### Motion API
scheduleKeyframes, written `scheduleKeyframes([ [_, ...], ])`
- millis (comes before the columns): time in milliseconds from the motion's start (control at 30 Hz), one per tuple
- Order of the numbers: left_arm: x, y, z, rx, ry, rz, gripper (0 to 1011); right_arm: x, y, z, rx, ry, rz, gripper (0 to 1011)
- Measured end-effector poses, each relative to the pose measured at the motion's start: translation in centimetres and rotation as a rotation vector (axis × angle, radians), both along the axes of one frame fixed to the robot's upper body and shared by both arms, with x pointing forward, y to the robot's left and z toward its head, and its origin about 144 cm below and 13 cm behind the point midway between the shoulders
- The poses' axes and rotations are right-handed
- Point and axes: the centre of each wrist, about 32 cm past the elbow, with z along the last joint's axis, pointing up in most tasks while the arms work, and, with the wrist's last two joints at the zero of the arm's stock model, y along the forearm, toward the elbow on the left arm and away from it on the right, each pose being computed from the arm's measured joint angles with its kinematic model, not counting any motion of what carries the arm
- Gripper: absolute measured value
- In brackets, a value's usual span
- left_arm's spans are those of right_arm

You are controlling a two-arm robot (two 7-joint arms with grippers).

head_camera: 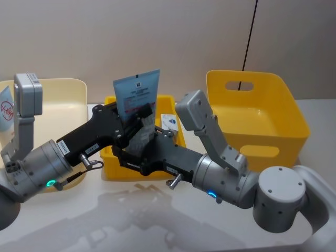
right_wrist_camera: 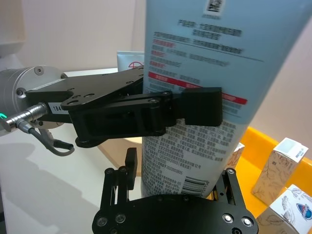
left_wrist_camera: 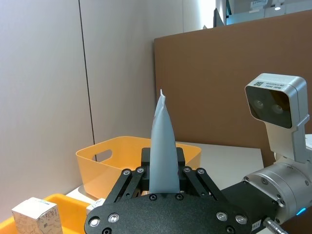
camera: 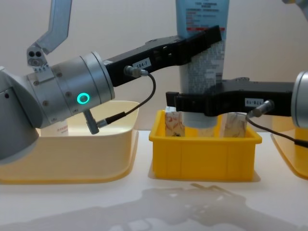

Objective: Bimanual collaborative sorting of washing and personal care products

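A tall pale-blue squeeze tube (head_camera: pixel 137 92) with small print stands upright over the small yellow bin (camera: pixel 204 154). My left gripper (head_camera: pixel 137 113) reaches in from the left and is shut on the tube's middle (camera: pixel 202 62). My right gripper (camera: pixel 195 103) comes from the right and is open around the tube's lower part, just under the left one. The left wrist view has the tube (left_wrist_camera: pixel 163 141) edge-on between the fingers. White marbled cartons (camera: pixel 174 124) (camera: pixel 234 125) stand inside the small bin. Another tube with a red circled mark (head_camera: pixel 5 110) stands in the cream bin.
The cream bin (camera: pixel 67 159) sits at the left and a large yellow bin (head_camera: pixel 252 115) at the right, with the small yellow bin (head_camera: pixel 113 165) between them. Both arms cross above the small bin. Bare white tabletop (head_camera: pixel 157 220) lies in front.
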Motion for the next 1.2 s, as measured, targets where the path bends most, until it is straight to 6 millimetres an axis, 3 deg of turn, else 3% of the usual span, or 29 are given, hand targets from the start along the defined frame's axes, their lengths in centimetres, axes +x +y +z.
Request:
scheduleKeyframes([
  [433, 0.00, -0.02, 0.00, 0.000, 0.000, 0.000, 288, 0.20, 0.38, -0.06, -0.001, -0.005, 0.006, 685],
  [867, 0.00, -0.01, 0.00, 0.001, 0.000, 0.000, 713, 0.27, 0.50, -0.05, -0.001, -0.007, 0.009, 615],
  [1200, 0.00, -0.01, 0.00, 0.001, 0.000, 0.000, 971, 0.18, 0.40, -0.09, -0.001, -0.010, -0.001, 583],
])
